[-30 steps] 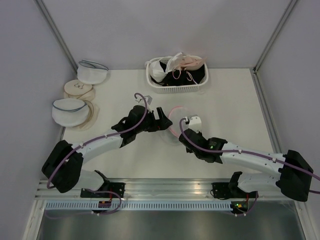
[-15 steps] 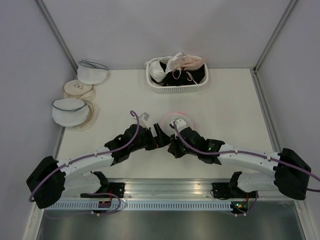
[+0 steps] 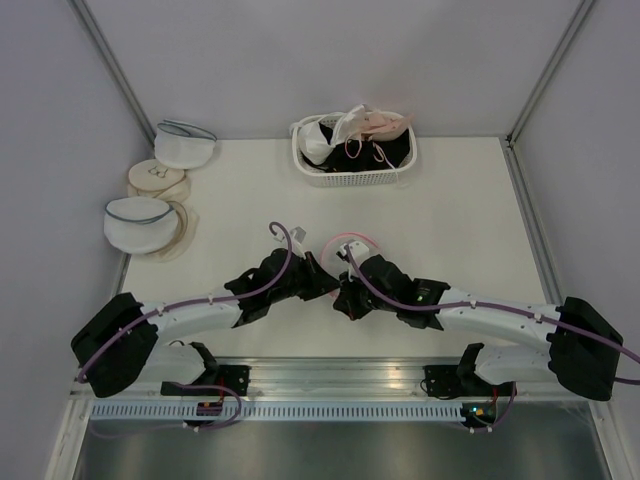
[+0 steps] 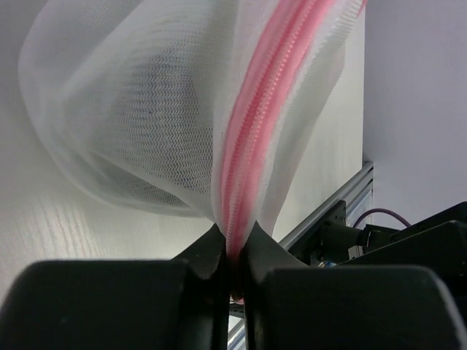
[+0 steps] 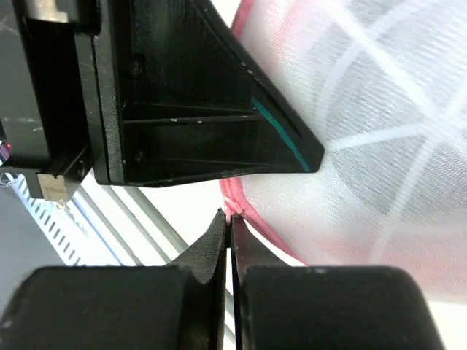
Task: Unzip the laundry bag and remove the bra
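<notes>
The laundry bag (image 3: 351,242), white mesh with a pink zipper rim, hangs between the two arms near the table's front. My left gripper (image 3: 328,284) is shut on the pink zipper trim (image 4: 235,219), with the mesh (image 4: 139,109) billowing above its jaws. My right gripper (image 3: 345,298) is shut on the thin pink zipper trim (image 5: 233,211) at the edge of the laundry bag (image 5: 379,138). The left gripper's black finger (image 5: 197,109) lies just above it. A dim grey shade shows through the mesh. The bra cannot be made out inside.
A white basket (image 3: 352,178) at the back middle holds black, white and pale pink garments. Round mesh bags with blue-grey trim (image 3: 138,222) and beige pads (image 3: 158,180) are stacked along the left edge. The metal rail (image 3: 330,372) runs along the near edge.
Both arms moved toward the front edge with the bag. The left gripper, open a second ago, has closed on the pink zipper trim. The right gripper stayed shut.
</notes>
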Available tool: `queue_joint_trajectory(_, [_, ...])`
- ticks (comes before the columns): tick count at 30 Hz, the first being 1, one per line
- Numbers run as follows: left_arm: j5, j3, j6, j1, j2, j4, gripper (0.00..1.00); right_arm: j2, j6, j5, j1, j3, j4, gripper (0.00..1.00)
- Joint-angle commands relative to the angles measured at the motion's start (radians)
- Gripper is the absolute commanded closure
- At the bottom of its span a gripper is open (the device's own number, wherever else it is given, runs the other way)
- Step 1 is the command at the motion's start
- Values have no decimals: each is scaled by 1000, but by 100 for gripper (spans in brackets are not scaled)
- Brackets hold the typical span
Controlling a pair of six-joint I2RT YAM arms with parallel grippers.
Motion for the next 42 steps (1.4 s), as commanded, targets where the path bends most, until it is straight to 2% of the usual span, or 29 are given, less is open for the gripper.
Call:
queue_joint_trajectory(1, [-16,17,-5,-5,10,48,93,-45,-6,32,-1,-7,-25,100])
queue_joint_trajectory(2, [-31,20,-5,-5,7,40,97,-52,-2,38,-1,-7,-36,99])
queue_joint_trajectory(6, [-68,29,16,7,-11,-9,98,-39,9,38,1,6,-115,100])
queue_joint_trajectory(11, [-59,35,58,45,-59,-49,98,-1,47,125,-1,18,-258,100])
queue_joint_trajectory(15, [10,52,116,84,-58,-65,98,2,95,283,-1,27,-346,100])
queue_joint_trajectory(19, [121,84,211,122,-28,-72,98,16,147,543,-15,76,-436,100])
queue_joint_trajectory(28, [463,215,441,217,125,-148,98,66,116,762,-143,82,-328,99])
queue_joint_trajectory(29, [534,227,454,223,142,-154,98,74,109,800,-154,84,-317,100])
queue_joint_trajectory(32, [630,266,490,237,214,-161,98,85,86,822,-191,88,-254,99])
queue_joint_trajectory(34, [671,290,507,243,246,-170,98,100,46,840,-209,85,-194,100])
queue_joint_trajectory(40, [763,330,558,251,291,-214,98,197,-9,952,-246,145,-191,100])
queue_joint_trajectory(42, [774,344,584,254,283,-233,98,226,-5,940,-272,168,-205,99])
